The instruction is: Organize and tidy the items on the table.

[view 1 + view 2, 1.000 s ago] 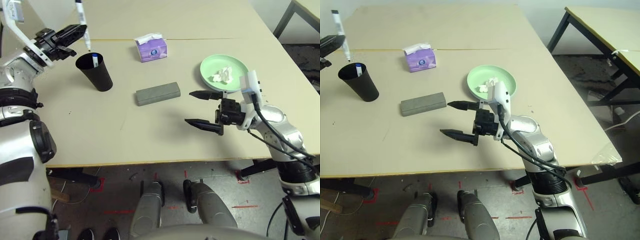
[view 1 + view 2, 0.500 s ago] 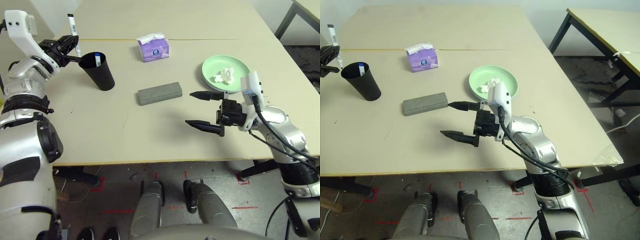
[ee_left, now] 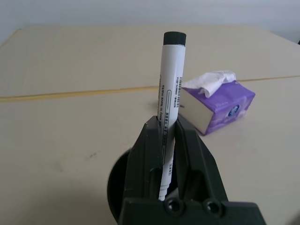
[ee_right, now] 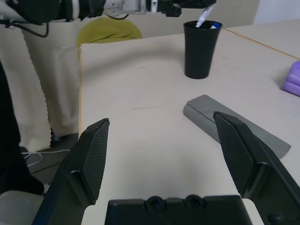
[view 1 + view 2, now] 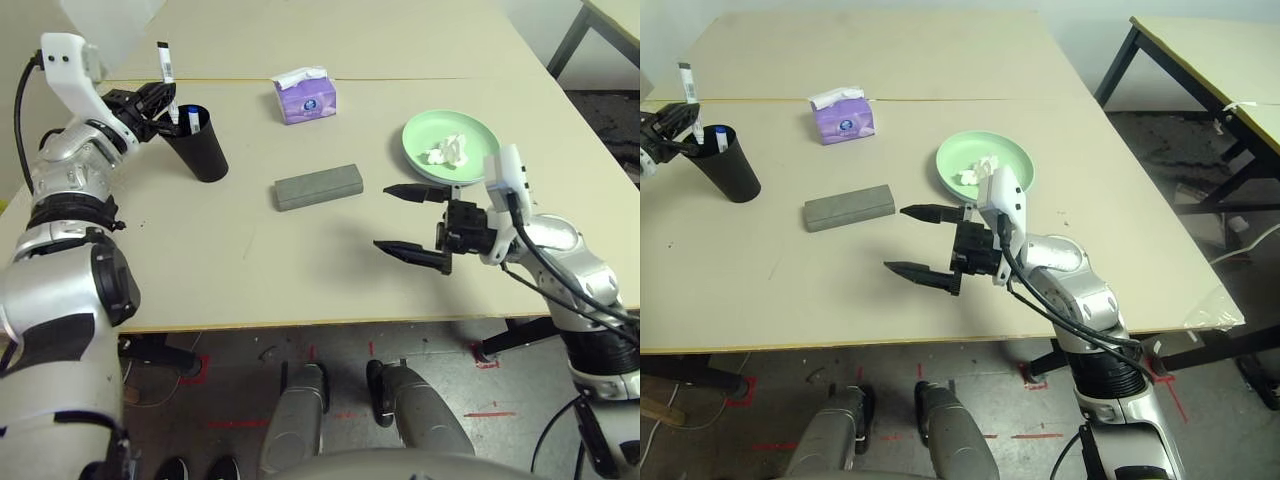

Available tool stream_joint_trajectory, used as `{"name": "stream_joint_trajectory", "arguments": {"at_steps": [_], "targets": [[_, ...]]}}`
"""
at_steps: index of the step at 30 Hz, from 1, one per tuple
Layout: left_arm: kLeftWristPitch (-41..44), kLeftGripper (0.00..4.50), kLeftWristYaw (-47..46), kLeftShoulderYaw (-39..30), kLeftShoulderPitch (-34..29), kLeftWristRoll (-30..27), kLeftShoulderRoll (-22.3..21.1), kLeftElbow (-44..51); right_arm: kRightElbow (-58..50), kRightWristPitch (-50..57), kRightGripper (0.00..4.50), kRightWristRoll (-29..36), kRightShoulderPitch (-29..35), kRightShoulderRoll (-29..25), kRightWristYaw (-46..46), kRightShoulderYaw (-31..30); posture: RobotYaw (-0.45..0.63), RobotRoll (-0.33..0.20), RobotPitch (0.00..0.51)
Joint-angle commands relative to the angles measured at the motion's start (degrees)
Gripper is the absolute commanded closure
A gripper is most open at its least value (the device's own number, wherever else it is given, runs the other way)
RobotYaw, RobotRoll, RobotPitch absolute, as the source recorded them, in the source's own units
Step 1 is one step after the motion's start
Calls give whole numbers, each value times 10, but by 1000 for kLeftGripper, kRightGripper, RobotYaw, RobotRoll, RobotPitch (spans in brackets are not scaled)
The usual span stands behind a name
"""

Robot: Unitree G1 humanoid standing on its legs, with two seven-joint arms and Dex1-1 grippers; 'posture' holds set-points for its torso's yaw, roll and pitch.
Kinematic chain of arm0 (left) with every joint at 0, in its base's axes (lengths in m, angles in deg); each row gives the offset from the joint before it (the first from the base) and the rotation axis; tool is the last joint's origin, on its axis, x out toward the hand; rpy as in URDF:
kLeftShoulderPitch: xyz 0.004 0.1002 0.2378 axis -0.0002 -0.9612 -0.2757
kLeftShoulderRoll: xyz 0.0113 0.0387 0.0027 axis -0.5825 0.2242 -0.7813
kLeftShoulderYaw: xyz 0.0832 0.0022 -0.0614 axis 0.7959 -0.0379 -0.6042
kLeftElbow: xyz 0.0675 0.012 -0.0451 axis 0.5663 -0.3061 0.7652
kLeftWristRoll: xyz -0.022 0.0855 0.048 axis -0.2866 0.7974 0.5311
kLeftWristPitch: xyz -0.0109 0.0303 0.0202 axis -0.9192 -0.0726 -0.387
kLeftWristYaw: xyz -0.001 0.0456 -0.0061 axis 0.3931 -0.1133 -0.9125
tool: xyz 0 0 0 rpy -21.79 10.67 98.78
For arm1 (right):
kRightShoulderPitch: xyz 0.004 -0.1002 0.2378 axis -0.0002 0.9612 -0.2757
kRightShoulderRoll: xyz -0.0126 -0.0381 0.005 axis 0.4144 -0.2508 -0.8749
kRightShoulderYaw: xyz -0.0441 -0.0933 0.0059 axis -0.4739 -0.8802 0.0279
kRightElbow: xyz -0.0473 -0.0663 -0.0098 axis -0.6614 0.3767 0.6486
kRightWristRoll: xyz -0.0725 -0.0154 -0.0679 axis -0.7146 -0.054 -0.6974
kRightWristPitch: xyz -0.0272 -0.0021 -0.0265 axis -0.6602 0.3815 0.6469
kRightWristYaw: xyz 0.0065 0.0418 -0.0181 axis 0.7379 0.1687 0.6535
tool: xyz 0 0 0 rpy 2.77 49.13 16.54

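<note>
At the worktop's far left, the left end effector (image 3: 169, 140) clamps a white marker (image 3: 169, 89) upright over the black cup (image 5: 197, 142). Light, stiff and slick-barrelled, it looks best pinched mid-shaft. The right end effector (image 5: 412, 222) hangs released near the grey glasses case (image 5: 318, 187).

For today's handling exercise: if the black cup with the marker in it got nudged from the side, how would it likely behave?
The black cup is tall and tapers to a narrow base, so it probably tips rather than slides. It holds little beyond a marker, so it is likely light and easy to knock. The left gripper, shut on a second marker at the rim, could upset it.
</note>
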Motion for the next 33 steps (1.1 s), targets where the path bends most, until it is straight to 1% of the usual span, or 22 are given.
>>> {"name": "stream_joint_trajectory", "arguments": {"at_steps": [1,2,3,7,12,13,19,23,28,30,33], "targets": [[-5,3882,2,-2,-9,11,0,-2,6,6,0,-2,0,0,-13,11,-77,0,200],[-5,3510,2,-2,-9,11,0,-2,8,5,0,-4,0,0,-16,11,-78,0,199],[-4,3308,2,-2,-8,12,1,-2,10,4,0,-6,-1,-1,-18,11,-78,0,199],[-3,1984,3,-5,-8,14,3,-1,21,-1,0,-16,-4,0,-31,13,-79,0,198],[-2,215,5,-8,-7,13,1,0,29,-3,0,-21,-7,4,-38,13,-76,0,197],[-1,25,6,-9,-7,13,0,1,30,-4,0,-21,-7,5,-39,13,-77,0,197],[2,25,17,-20,-8,8,-19,5,40,-8,0,-27,-11,9,-41,12,-66,0,194],[5,25,30,-31,-10,4,-40,9,48,-12,0,-33,-14,14,-40,11,-60,0,191],[13,25,48,-57,-28,-11,-95,19,53,-18,0,-39,-13,17,-38,11,-65,0,191],[24,25,80,-72,-46,-27,-123,27,52,-19,0,-40,-9,16,-38,13,-62,0,193],[59,25,156,-91,-77,-55,-159,49,53,-21,0,-41,-4,16,-38,13,-48,0,196]]}}
